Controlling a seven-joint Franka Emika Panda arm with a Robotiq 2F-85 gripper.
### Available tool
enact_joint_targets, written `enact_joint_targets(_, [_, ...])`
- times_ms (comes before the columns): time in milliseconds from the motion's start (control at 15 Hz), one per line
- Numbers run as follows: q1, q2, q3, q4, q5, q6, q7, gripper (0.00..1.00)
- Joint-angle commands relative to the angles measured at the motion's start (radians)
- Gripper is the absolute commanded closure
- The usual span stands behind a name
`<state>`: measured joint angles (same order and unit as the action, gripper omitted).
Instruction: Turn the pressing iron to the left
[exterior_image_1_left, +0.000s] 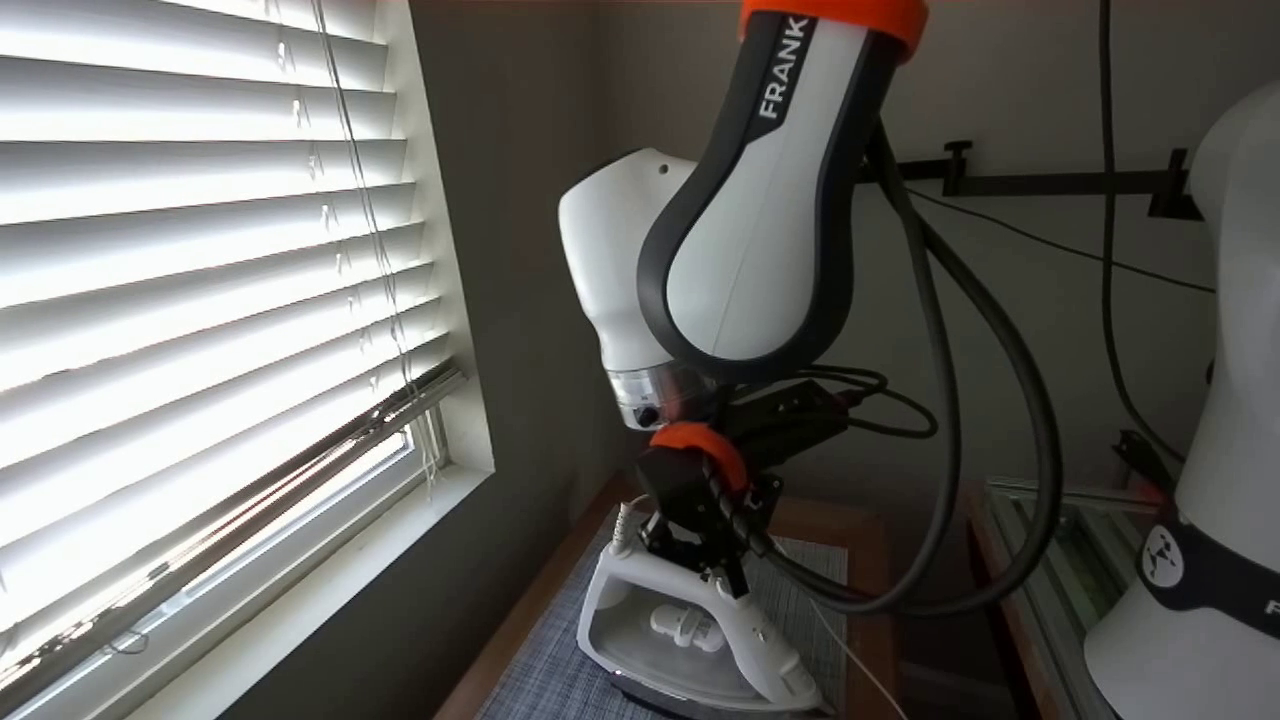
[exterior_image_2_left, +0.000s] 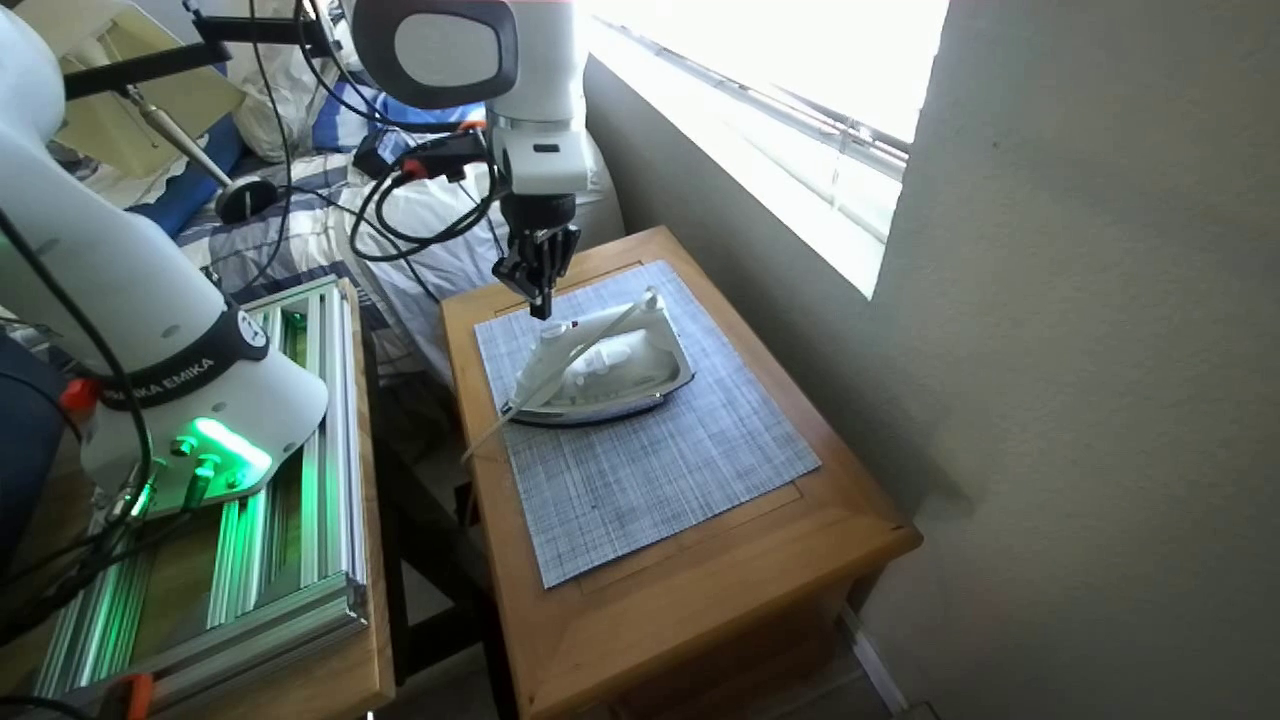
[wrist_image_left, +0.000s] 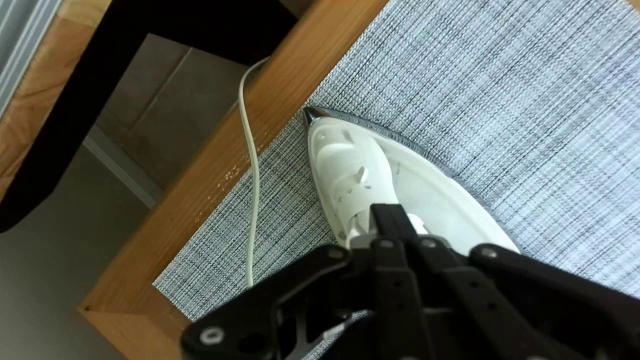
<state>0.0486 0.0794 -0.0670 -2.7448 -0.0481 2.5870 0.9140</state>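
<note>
Currently, completion of the leftward turn cannot be confirmed, because the reference for "left" is not stated.

In an exterior view, the pressing iron (exterior_image_2_left: 605, 362) rests flat on the mat (exterior_image_2_left: 660, 480), below and just beside the hand (exterior_image_2_left: 541, 310). Its nose (exterior_image_2_left: 522, 394) points toward the robot base (exterior_image_2_left: 235, 395); its heel (exterior_image_2_left: 682, 362) lies on the window (exterior_image_2_left: 790, 60) side of the hand. Judgement: placement for turning is in order; some or all of the rotation probably remains. The hand is suspended over the bench (exterior_image_2_left: 720, 590) with its fingers (exterior_image_2_left: 541, 298) together and no item visible between them.

In an exterior view, the cord guard (exterior_image_1_left: 621, 532) and the nose lie on opposite sides of the hand (exterior_image_1_left: 738, 586). The fingers overlap the upper part of the pressing iron along the line of sight; contact cannot be verified.

In the wrist view, the nose (wrist_image_left: 324, 131) extends ahead of the fingertips (wrist_image_left: 392, 220), and the cord (wrist_image_left: 254, 190) runs beside the hand, apart from the fingertips. The fingertips meet fully and clamp nothing. Judgement: this closed form suits a sideways push on the pressing iron rather than a grasp. Remaining steps, as judged: apply or finish the push, check the nose direction, then withdraw the hand upward.
</note>
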Motion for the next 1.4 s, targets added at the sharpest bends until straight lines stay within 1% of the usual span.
enact_joint_targets(0, [-0.016, 0.038, 0.005, 0.002, 0.016, 0.079, -0.005, 1.00])
enact_joint_targets(200, [-0.014, 0.060, 0.001, 0.002, 0.021, 0.116, -0.007, 1.00])
enact_joint_targets(467, [-0.016, 0.066, -0.001, 0.002, 0.028, 0.118, -0.007, 1.00])
enact_joint_targets(733, [-0.015, 0.089, -0.009, 0.002, 0.011, 0.152, -0.002, 1.00])
enact_joint_targets(1000, [-0.018, 0.141, -0.008, -0.001, 0.034, 0.219, -0.026, 1.00])
enact_joint_targets(1333, [-0.022, 0.158, -0.007, -0.002, 0.060, 0.251, -0.041, 1.00])
